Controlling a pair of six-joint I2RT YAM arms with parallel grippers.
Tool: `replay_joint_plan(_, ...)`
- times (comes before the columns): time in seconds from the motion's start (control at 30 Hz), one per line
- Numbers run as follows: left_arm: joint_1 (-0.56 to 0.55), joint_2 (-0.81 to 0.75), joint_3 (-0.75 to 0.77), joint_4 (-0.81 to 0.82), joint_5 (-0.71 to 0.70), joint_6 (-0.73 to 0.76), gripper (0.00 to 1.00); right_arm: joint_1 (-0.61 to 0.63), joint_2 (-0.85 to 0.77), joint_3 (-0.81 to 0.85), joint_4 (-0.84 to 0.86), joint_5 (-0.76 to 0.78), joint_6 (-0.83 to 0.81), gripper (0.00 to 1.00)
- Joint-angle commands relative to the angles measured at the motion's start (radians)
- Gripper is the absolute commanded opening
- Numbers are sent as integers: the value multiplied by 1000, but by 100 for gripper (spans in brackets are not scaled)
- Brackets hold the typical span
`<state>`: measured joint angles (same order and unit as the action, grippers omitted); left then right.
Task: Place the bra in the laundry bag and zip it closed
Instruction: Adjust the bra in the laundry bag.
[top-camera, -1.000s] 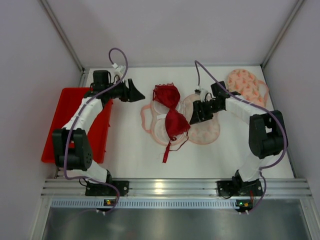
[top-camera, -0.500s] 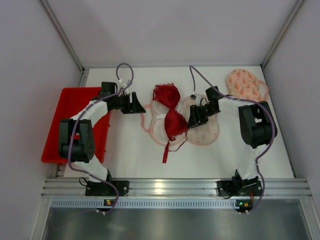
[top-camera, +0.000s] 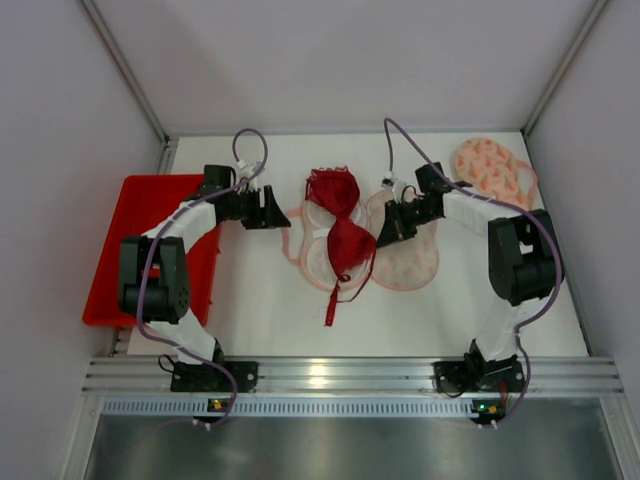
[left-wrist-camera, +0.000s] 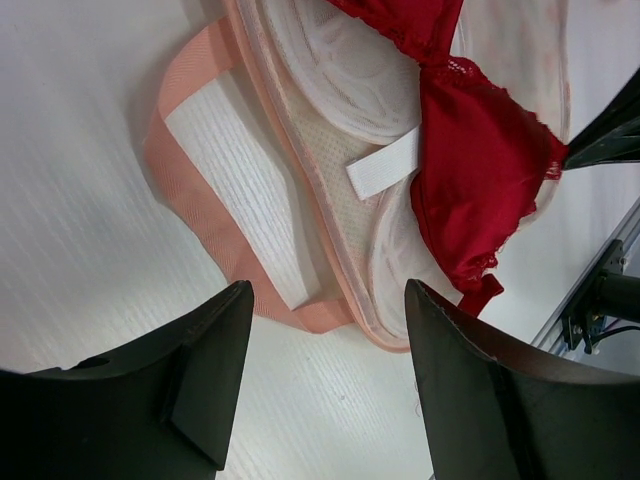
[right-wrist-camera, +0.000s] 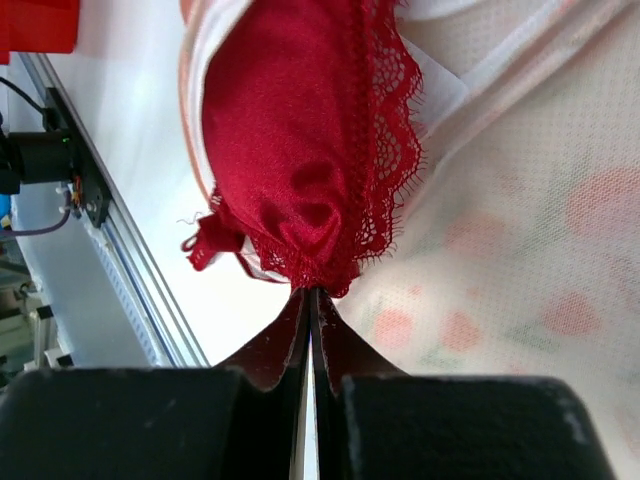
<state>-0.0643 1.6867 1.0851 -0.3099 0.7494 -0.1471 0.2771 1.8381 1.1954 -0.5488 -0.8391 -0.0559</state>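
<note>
White table (top-camera: 260, 300) with a red bra (top-camera: 340, 225) near its middle, lying across an unzipped pink mesh laundry bag (top-camera: 410, 265). The right claw (top-camera: 388, 232) is pinched tight on the bra's lacy edge. The left claw (top-camera: 275, 208) hangs spread wide by the bag's left side, holding nothing. A red tray (top-camera: 135, 205) sits at the table's left edge, and a spotted bag (top-camera: 490, 170) lies in the far right corner.
</note>
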Motion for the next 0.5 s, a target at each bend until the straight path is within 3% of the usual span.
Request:
replay_joint_plan(0.0, -3, -22, -22, 18, -7, 14, 67, -9, -108, 70, -68, -31, -41, 0)
replay_joint_plan(0.2, -3, -27, -42, 19, -15, 17, 67, 5, -146, 166, -152, 1, -41, 0)
replay_joint_plan(0.47, -5, -16, -36, 18, -30, -15, 67, 203, -21, 302, -183, 77, -19, 0)
